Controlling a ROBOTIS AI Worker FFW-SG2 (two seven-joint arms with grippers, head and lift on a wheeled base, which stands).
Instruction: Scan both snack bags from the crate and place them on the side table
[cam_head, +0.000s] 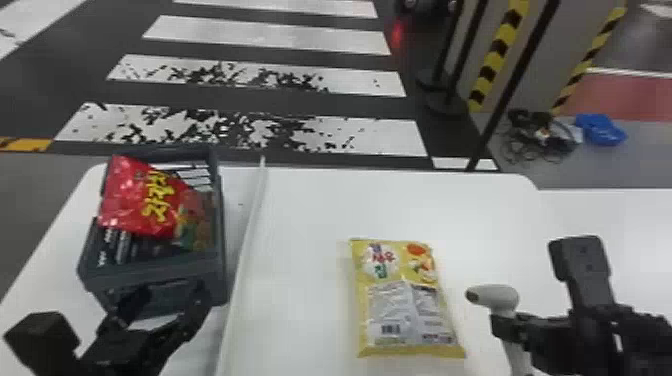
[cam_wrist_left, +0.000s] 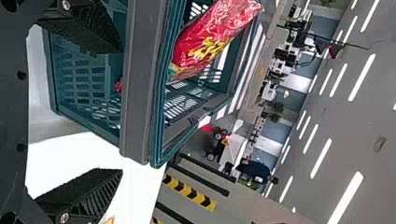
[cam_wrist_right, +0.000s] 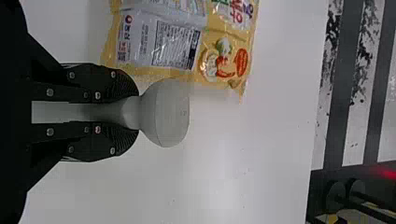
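A red snack bag (cam_head: 145, 200) rests in the grey crate (cam_head: 155, 272) on the left; the left wrist view shows the red bag (cam_wrist_left: 205, 42) inside the crate (cam_wrist_left: 140, 84) too. My left gripper (cam_head: 162, 320) is at the crate's near end, and its fingers stand wide apart around nothing in the left wrist view (cam_wrist_left: 88, 112). A yellow snack bag (cam_head: 405, 300) lies back side up on the white table. To its right, my right gripper (cam_head: 505, 322) is shut on the light grey scanner (cam_head: 495, 296); in the right wrist view the gripper (cam_wrist_right: 133, 113) holds the scanner (cam_wrist_right: 166, 113) beside the yellow bag (cam_wrist_right: 163, 39).
A white raised strip (cam_head: 245, 240) runs across the table between crate and yellow bag. Another white table surface (cam_head: 610, 225) adjoins at the right. Black posts and a striped pillar stand beyond the table.
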